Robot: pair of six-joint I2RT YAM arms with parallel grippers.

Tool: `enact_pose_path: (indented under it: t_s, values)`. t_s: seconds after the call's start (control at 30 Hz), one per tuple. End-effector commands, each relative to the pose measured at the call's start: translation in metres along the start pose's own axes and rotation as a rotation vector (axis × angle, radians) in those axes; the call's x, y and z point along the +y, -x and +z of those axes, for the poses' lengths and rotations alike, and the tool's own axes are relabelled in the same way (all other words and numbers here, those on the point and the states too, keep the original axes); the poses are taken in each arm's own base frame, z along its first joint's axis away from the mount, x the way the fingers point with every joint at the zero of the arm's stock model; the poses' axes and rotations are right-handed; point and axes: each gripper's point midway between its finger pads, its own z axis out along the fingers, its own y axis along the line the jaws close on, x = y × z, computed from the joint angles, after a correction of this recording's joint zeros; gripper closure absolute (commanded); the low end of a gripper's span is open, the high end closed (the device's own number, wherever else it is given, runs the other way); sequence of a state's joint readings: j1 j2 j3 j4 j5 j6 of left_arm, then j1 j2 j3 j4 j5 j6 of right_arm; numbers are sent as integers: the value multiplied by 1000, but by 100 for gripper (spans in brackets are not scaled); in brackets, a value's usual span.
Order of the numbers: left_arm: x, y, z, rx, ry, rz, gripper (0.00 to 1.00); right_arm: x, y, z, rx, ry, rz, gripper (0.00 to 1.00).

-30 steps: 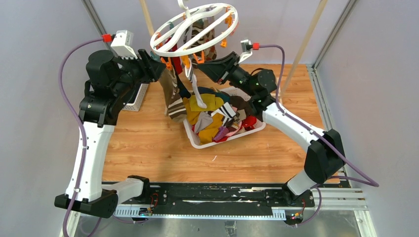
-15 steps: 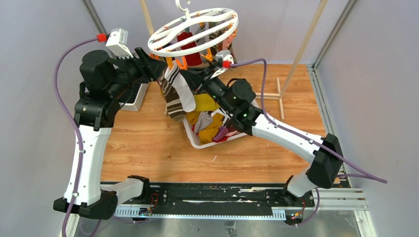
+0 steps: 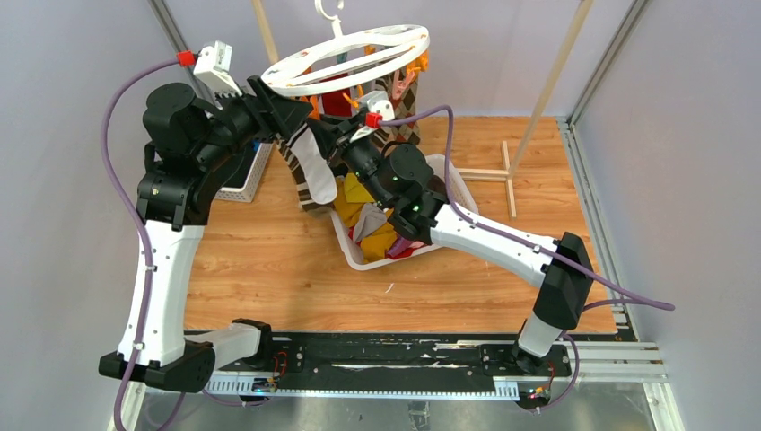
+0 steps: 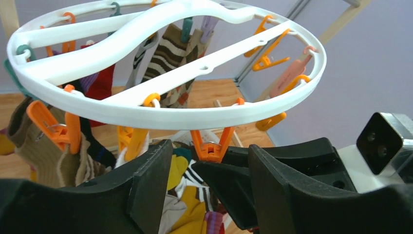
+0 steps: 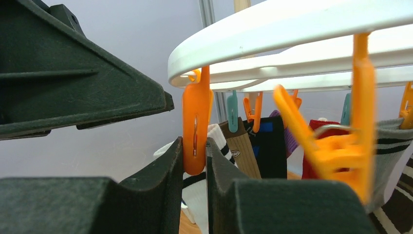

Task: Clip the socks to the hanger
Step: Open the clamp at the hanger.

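While the right gripper [image 5: 194,144] pinches an orange plastic clip [image 5: 195,112] beneath the round white plastic drying hanger [image 4: 160,114], the left gripper [image 4: 209,151] stands spread open. Mixed-colour fabric socks [image 3: 372,215] fill a white basket [image 3: 359,261] below. The clip likely needs squeezing fully before any cuff enters.

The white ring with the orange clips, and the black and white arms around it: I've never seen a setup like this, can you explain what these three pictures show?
Two robot arms are bolted to a wooden table. The wide picture looks down from above and behind them; the other two come from a camera on each wrist. The ring is a drying hanger, and socks already hang from some clips. More lie in a white basket on the table. The right gripper is pinching one orange clip; the left gripper is open, close by.
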State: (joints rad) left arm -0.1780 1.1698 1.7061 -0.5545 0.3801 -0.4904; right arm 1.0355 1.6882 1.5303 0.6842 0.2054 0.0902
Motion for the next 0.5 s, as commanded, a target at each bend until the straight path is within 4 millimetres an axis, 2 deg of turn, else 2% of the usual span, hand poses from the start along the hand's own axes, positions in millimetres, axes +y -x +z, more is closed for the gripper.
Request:
enact_pose_path:
  t_s: [0.0,0.2,0.47]
  values:
    - [-10,7,3,-27,-65,-12,37,12,-4,3,2,13,-28,100]
    - [-5,5,17,-28,-68,-40,36,14,-7,5,4,20,-28,100]
    - [3,-2,33,0,-67,-76,42,15,-7,4,5,24,-33,100]
